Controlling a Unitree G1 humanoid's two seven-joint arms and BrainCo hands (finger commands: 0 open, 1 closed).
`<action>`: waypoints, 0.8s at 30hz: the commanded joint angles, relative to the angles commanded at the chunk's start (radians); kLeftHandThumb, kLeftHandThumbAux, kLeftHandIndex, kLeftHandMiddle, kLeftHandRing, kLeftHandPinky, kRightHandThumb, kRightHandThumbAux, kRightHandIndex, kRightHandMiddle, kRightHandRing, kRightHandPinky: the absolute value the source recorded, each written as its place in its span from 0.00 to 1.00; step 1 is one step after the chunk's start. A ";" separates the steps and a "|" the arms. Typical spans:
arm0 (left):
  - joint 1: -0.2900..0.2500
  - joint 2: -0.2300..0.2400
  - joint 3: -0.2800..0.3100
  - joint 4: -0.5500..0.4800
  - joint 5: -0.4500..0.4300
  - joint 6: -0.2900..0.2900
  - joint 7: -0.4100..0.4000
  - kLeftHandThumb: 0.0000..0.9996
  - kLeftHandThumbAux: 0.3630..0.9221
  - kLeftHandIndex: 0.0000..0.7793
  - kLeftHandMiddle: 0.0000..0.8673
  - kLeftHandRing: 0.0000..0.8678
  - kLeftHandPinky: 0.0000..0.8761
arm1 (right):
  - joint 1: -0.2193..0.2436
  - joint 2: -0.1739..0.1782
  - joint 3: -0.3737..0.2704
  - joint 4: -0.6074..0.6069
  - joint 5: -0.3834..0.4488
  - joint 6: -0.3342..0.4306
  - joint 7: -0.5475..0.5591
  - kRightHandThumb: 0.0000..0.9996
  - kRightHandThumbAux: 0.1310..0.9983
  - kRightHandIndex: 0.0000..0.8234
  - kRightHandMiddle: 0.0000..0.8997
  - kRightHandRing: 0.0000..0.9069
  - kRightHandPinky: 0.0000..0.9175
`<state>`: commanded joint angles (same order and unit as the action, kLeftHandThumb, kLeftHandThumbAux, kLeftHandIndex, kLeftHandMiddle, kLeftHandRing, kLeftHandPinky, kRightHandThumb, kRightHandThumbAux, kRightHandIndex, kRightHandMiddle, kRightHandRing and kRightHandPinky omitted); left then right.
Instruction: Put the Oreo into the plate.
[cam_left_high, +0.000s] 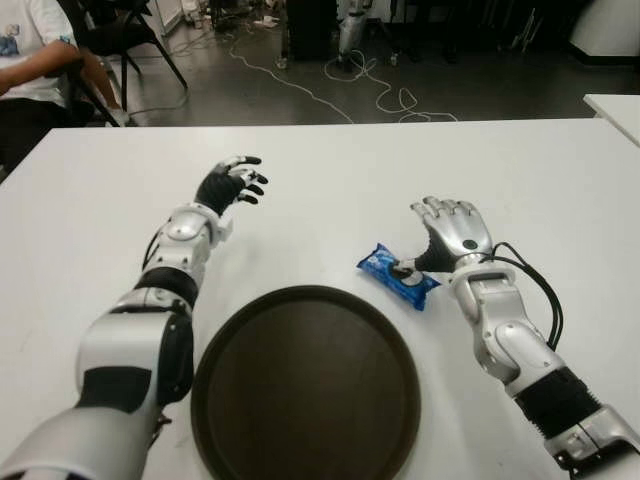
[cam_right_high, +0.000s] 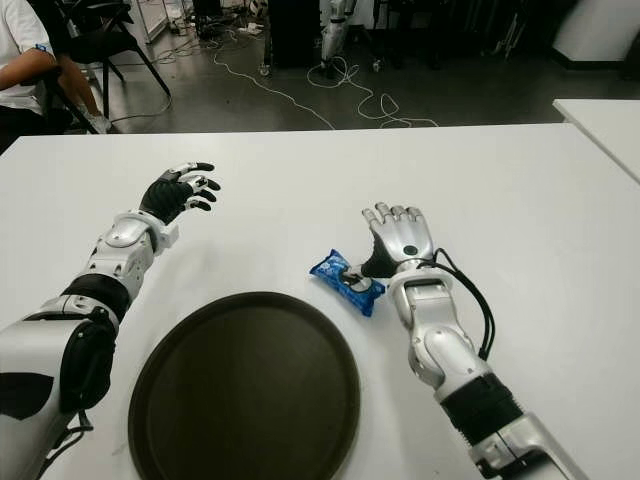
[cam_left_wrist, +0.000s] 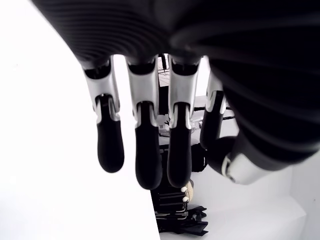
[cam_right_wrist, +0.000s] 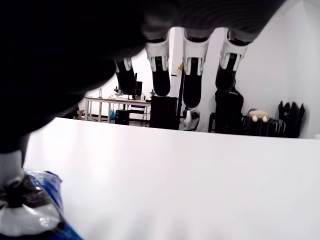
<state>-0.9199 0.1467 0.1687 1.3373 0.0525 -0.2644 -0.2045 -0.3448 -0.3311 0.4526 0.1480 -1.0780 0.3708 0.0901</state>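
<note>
The Oreo (cam_left_high: 398, 276) is a small blue pack lying flat on the white table (cam_left_high: 330, 190), just beyond the right rim of the dark round plate (cam_left_high: 305, 385). My right hand (cam_left_high: 447, 232) is beside the pack on its right, fingers stretched out and spread, holding nothing. Its thumb tip touches the pack's top, and the right wrist view shows this at the Oreo (cam_right_wrist: 30, 210). My left hand (cam_left_high: 234, 183) shows over the table's left part, beyond the plate, its fingers (cam_left_wrist: 150, 150) loosely extended and holding nothing.
A seated person (cam_left_high: 30, 60) and a black chair (cam_left_high: 130, 35) are beyond the table's far left corner. Cables (cam_left_high: 370, 85) lie on the floor behind. The corner of another white table (cam_left_high: 615, 105) shows at the right edge.
</note>
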 joint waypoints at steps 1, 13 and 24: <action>0.000 0.000 -0.001 0.000 0.001 -0.001 0.000 0.10 0.48 0.37 0.56 0.58 0.56 | 0.000 0.000 0.000 -0.001 0.004 -0.003 0.002 0.00 0.42 0.07 0.12 0.13 0.13; 0.000 -0.001 -0.003 0.000 0.004 -0.005 0.003 0.08 0.44 0.37 0.55 0.57 0.54 | 0.001 -0.003 -0.003 -0.022 0.025 -0.018 0.009 0.00 0.42 0.07 0.11 0.12 0.12; 0.000 -0.003 -0.001 0.001 0.003 -0.006 0.002 0.10 0.44 0.37 0.55 0.58 0.56 | 0.006 -0.003 -0.019 -0.076 0.039 -0.004 0.046 0.00 0.44 0.07 0.10 0.10 0.09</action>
<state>-0.9201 0.1433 0.1675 1.3378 0.0558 -0.2702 -0.2022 -0.3390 -0.3340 0.4338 0.0719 -1.0388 0.3666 0.1360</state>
